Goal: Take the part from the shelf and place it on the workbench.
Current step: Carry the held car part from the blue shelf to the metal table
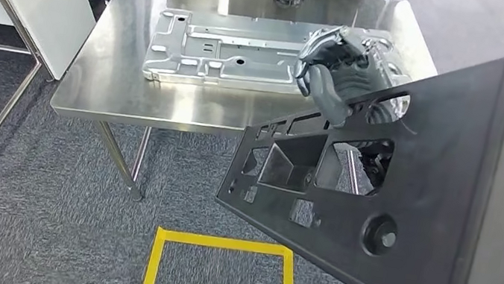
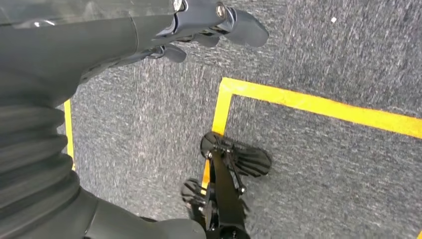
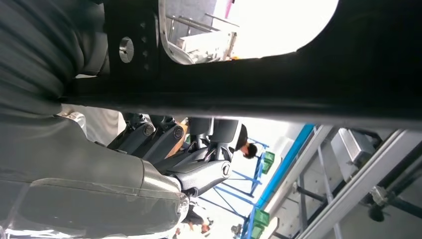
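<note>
Black plastic part (image 1: 407, 195): we carry it tilted in the right robot hand (image 1: 334, 75), near the steel worktop (image 1: 114, 84). Left robot hand (image 2: 209, 25) hangs empty, fingers loosely apart. Next, we judge: lower it beside the metal plate (image 1: 232, 52).

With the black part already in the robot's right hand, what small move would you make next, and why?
Probably carry the black part forward and left over the workbench before lowering it. The right hand grips its upper edge, and most of the part hangs tilted over the carpet, off the table's near edge. A silver metal plate lies mid-table, so I would aim for bare steel beside it.
</note>
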